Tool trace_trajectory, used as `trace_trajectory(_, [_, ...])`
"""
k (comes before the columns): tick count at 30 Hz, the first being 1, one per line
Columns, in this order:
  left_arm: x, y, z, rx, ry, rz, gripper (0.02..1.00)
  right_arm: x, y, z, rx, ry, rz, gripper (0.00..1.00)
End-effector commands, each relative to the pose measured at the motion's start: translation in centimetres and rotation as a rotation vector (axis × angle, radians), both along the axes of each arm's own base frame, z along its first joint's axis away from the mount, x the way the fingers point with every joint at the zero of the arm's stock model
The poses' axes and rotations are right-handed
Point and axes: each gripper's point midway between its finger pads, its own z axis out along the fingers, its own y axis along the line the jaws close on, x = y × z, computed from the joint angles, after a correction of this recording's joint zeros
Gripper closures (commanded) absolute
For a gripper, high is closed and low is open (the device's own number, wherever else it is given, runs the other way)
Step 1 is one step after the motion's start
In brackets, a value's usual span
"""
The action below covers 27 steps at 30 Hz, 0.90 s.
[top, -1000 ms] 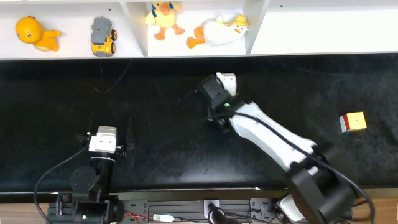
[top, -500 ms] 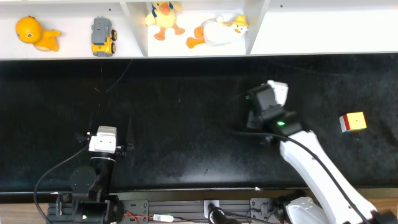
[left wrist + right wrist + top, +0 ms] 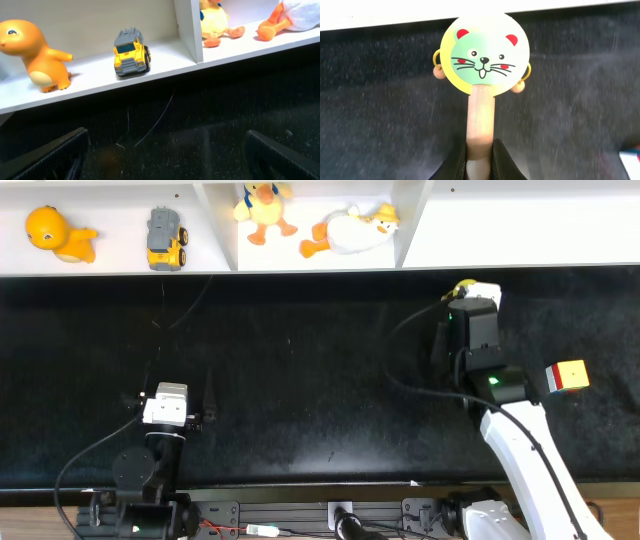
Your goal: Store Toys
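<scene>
At the far side of the desk (image 3: 300, 380), close in front of the shelf (image 3: 520, 240), the right hand (image 3: 480, 161) was clamped on the lower end of the wooden handle of a cat-faced rattle drum (image 3: 485, 52). The disc pointed at the shelf's white front edge and lay near it. A bead (image 3: 438, 73) hung at each side of the disc. Whether the toy cleared the desk could not be told.

The left hand (image 3: 165, 157) sat near its base with its fingers spread wide and held nothing. It faced the bay with the yellow truck (image 3: 131, 52) and the orange figure (image 3: 35, 55).

A coloured cube (image 3: 567, 376) lay on the desk to the right of the right arm, well apart from the shelf and not yet stored.

Probable faults from this position:
- Pivoting. The grip sat at the handle's end, far from the disc, so the disc's weight could rotate the toy between the fingers.
- Edge strike. If the hand advanced too low, the disc would meet the shelf's front edge and be pushed back or knocked loose.
- Snagging. The loose beads could catch on the shelf's edge during insertion or withdrawal.
- Roll-out. The round disc, released near the lip, could roll back onto the desk.
</scene>
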Motion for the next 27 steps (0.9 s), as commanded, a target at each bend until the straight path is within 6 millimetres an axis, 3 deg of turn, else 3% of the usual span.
trace_trajectory(1, [0.0, 0.1, 0.0, 0.015, -0.009, 0.003, 0.020, 2.9, 0.3, 1.8, -0.051, -0.037, 0.064, 0.956])
trace_trajectory(6, [0.0, 0.1, 0.0, 0.015, -0.009, 0.003, 0.020, 6.4, 0.8, 3.1, -0.076, -0.044, 0.089, 0.956])
trace_trajectory(14, [0.0, 0.1, 0.0, 0.015, -0.009, 0.003, 0.020, 12.1, 1.9, 2.4, -0.072, -0.029, 0.095, 0.956])
trace_trajectory(20, [0.0, 0.1, 0.0, 0.015, -0.009, 0.003, 0.023, 14.4, 1.6, 1.7, -0.077, -0.023, 0.086, 0.958])
trace_trajectory(27, [0.0, 0.1, 0.0, 0.015, -0.009, 0.003, 0.023, 15.6, 0.8, 1.1, -0.054, -0.037, 0.071, 0.958])
